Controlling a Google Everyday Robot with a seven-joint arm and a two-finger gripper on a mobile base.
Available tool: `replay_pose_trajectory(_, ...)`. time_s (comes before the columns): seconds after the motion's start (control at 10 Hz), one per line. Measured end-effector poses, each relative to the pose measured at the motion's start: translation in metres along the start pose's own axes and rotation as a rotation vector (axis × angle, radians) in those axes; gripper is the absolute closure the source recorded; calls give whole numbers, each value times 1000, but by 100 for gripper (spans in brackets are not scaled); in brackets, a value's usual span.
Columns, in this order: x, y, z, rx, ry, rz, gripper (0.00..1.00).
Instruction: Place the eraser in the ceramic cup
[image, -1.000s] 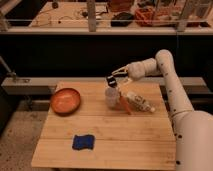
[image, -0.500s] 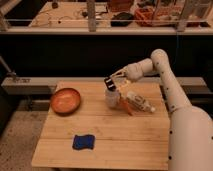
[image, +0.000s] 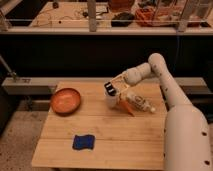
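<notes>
1. Lower and further left than half a second ago, the pincer (image: 109, 90) now hangs directly over the ceramic cup (image: 110, 101), its dark tips right at the cup's rim.
2. Whether the tips are spread or pressed together cannot be told from this view. A dark block at the tips may be the eraser (image: 109, 90), but that is a guess; no eraser lies loose anywhere on the surface (image: 100, 127).
3. If the eraser is indeed there, the task looks close to done: it seems lined up with the cup's mouth, and what remains would be the release and a clean lift away.
4. An orange wedge-shaped item (image: 125, 106) and a plastic bottle (image: 139, 103) lying on its side sit just beside the cup on the arm's side, crowding it. A nudge from the wrist could tip the small cup.
5. Well apart to the other side are the orange bowl (image: 66, 100) and, nearer the front edge, a blue cloth-like item (image: 83, 142); neither stands in the way.
</notes>
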Motion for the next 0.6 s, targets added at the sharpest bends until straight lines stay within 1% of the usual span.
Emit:
replay_pose_trajectory(0.3, 5, -2, 1, 20, -9, -5, 100)
replay_pose_trajectory(0.6, 9, -7, 1, 29, -8, -14, 100)
